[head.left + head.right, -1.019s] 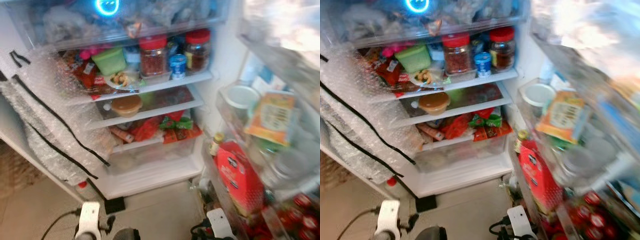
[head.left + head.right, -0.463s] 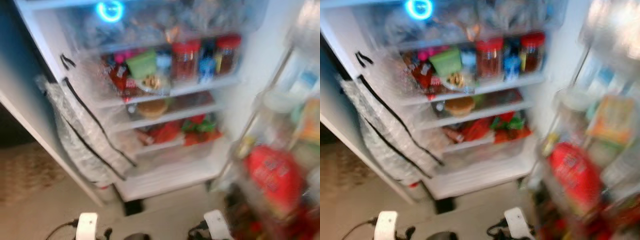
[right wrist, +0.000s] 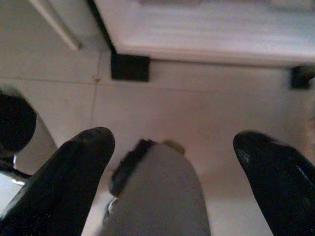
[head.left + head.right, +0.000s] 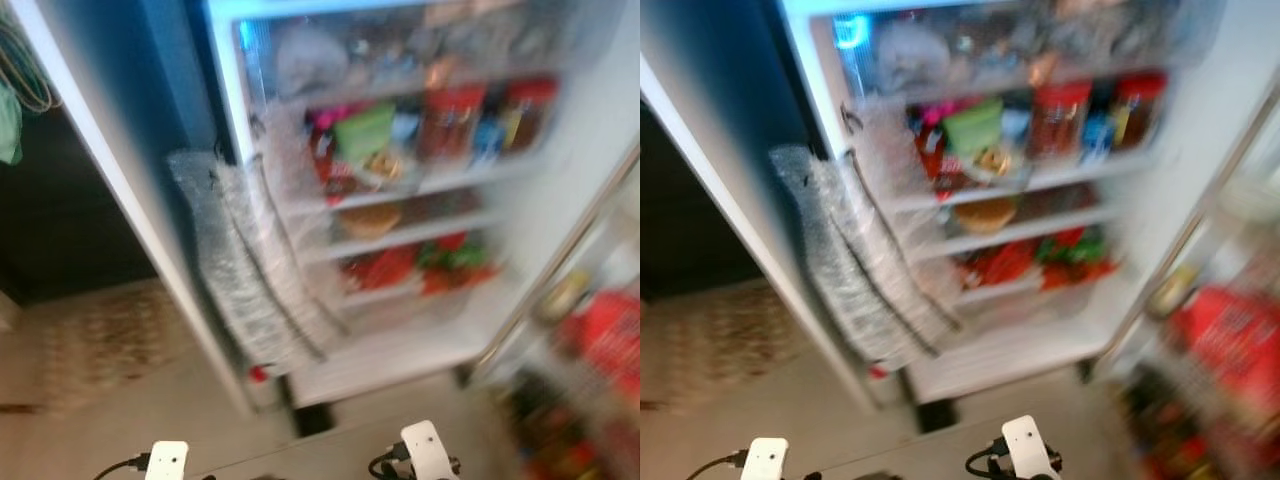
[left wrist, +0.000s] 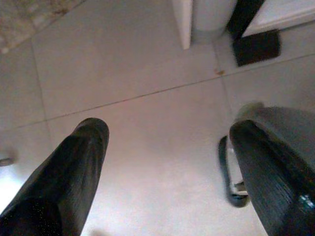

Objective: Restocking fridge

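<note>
Head views blurred. Open white fridge stands ahead, shelves stocked with red-lidded jars and a green tub. Left gripper and right gripper hang over grey floor tiles, fingers spread, empty.

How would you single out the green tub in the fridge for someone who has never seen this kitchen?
Start at the open fridge and find the shelf that carries two red-lidded jars. The green tub sits at that shelf's left end, tilted. It is the only pale green, boxy thing there; its neighbours are red-capped jars and a small blue can.
</note>
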`<state>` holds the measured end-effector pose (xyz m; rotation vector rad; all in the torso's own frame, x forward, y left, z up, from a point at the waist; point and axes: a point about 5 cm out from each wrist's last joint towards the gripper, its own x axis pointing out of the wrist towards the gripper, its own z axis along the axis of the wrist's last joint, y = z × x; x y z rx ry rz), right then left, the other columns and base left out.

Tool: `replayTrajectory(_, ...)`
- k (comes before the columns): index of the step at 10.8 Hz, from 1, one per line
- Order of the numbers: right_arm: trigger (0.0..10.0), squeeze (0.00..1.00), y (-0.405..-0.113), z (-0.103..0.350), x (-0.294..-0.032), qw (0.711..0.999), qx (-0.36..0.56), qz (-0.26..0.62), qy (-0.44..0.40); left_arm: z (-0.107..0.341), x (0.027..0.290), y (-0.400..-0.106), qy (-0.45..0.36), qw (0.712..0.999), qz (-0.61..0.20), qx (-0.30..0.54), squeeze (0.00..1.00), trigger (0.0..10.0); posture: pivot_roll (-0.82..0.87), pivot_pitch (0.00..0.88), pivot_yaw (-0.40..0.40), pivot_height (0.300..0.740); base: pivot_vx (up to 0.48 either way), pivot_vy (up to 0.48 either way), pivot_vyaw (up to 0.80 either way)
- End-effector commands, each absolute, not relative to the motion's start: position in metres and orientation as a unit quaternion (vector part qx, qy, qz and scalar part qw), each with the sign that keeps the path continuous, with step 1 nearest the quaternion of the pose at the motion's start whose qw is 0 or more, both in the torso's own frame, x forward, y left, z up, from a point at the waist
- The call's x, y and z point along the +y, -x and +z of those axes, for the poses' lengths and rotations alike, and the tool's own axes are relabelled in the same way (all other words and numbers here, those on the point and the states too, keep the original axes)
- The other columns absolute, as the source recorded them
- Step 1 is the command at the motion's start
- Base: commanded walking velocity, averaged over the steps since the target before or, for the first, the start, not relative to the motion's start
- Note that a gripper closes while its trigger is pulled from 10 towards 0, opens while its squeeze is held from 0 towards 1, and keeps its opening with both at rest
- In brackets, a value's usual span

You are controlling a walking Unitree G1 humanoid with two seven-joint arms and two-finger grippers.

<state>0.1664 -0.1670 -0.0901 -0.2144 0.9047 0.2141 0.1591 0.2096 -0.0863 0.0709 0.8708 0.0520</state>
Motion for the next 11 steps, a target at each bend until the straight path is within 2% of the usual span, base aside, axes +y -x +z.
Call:
replayTrajectory(1, 10.0, 0.00, -0.163, -0.092, -0.165, 0.884, 0.444, 0.105, 0.100, -0.089, 0.214, -0.153, -0.037, 0.899, 0.031, 0.436, 0.00, 10.0, -0.06, 0.035, 0.058, 0.670, 0.000, 0.480, 0.00)
replayTrajectory(6, 10.0, 0.00, -0.169, -0.090, -0.163, 0.888, 0.437, 0.103, 0.097, -0.089, 0.212, -0.153, -0.037, 0.897, 0.029, 0.440, 0.00, 10.0, -0.05, 0.040, 0.059, 0.670, 0.000, 0.436, 0.00)
replayTrajectory(11, 10.0, 0.00, -0.168, -0.090, -0.165, 0.891, 0.441, 0.079, 0.073, -0.085, 0.204, -0.165, -0.038, 0.909, 0.012, 0.415, 0.00, 10.0, -0.06, 0.050, 0.058, 0.670, 0.000, 0.000, 0.00)
